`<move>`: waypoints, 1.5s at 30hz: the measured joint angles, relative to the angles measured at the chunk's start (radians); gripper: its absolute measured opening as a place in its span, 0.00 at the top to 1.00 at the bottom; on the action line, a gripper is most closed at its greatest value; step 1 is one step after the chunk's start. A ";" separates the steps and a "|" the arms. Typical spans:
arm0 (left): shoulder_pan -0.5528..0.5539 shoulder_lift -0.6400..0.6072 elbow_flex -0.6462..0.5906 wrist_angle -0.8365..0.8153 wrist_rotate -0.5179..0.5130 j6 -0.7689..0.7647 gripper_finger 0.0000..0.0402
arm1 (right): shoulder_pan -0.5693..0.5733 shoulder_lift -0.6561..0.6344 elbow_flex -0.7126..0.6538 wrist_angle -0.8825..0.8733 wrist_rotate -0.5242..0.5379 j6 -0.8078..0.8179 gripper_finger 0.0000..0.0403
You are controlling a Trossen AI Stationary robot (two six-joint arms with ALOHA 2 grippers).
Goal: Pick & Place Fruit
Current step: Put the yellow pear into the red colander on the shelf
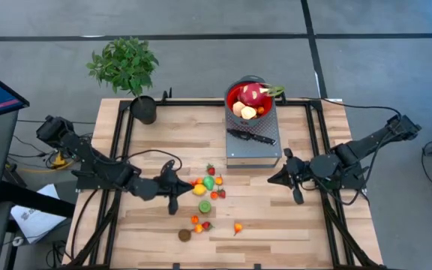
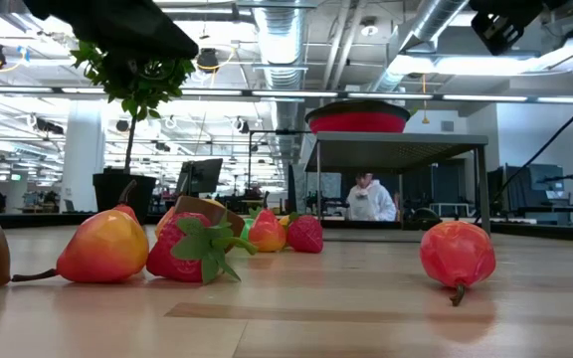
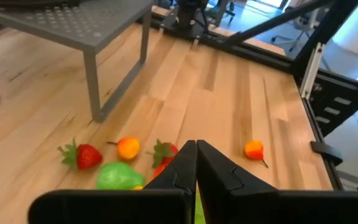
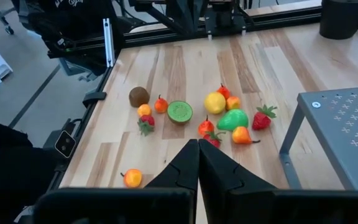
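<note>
- Fruit lay scattered on the bare wood in the front middle of the table, in a loose cluster running from a strawberry at the back down to a brown one at the front.
- Within it sat a yellow lemon, a green piece and a sliced kiwi; one orange-red fruit lay apart on the right-hand side of the cluster.
- Left gripper hovered just beside the cluster's left edge, fingers pressed together and holding nothing; its wrist view looked over the closed fingertips at the green piece and strawberry right ahead.
- Right gripper hung well apart on the cluster's right, in front of the stand, likewise closed and empty.
- By my reading the left arm was much the nearer, and the fruit lay to that gripper's right; the pieces were small and roundish, so approach angle would matter little, but the jaws would have to part first.
- Red bowl stood on the grey stand at the back, already holding the dragon fruit and a few smaller pieces.
- Black-handled knife lay on the stand in front of the bowl.
</note>
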State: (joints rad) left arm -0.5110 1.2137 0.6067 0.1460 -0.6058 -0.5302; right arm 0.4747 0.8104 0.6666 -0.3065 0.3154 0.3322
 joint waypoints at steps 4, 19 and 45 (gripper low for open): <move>0.010 0.000 0.000 -0.001 -0.001 0.025 1.00 | 0.000 0.000 0.000 0.000 0.000 0.000 0.99; 0.010 0.000 0.000 -0.011 -0.023 0.115 0.99 | -0.001 0.000 0.000 0.000 0.001 -0.002 0.99; 0.014 0.000 0.000 -0.011 -0.023 0.115 0.85 | -0.001 0.000 0.000 0.001 0.003 -0.001 0.99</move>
State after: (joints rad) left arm -0.4967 1.2137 0.6067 0.1349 -0.6285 -0.4156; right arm 0.4740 0.8104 0.6666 -0.3059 0.3183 0.3309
